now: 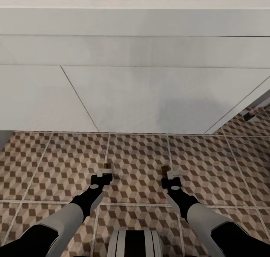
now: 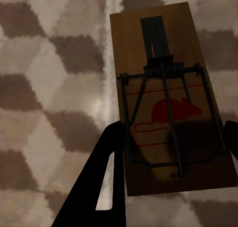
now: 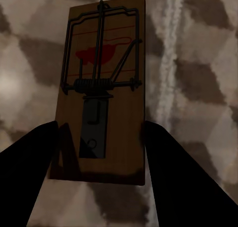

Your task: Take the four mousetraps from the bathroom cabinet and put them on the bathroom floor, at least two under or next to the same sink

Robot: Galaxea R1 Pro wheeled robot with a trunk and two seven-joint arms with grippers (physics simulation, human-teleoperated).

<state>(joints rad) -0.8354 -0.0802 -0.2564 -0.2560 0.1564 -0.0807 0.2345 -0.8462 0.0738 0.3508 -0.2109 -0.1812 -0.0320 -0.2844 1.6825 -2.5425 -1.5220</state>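
Two mousetraps, one pinched in the left pincer (image 1: 105,173) (mousetrap (image 2: 168,103)), one in the right pincer (image 1: 168,173) (mousetrap (image 3: 101,93)), both low over the cube-patterned bathroom floor (image 1: 138,159), white vanity (image 1: 150,96) at twelve o'clock.

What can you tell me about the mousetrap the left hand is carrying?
The mousetrap is a flat rectangular brown wooden board with a dark wire spring bar, a coil across its middle, a dark metal plate and a red mouse print. It sits between the left hand's dark fingers, gripped by its long edges, above the cube-patterned floor.
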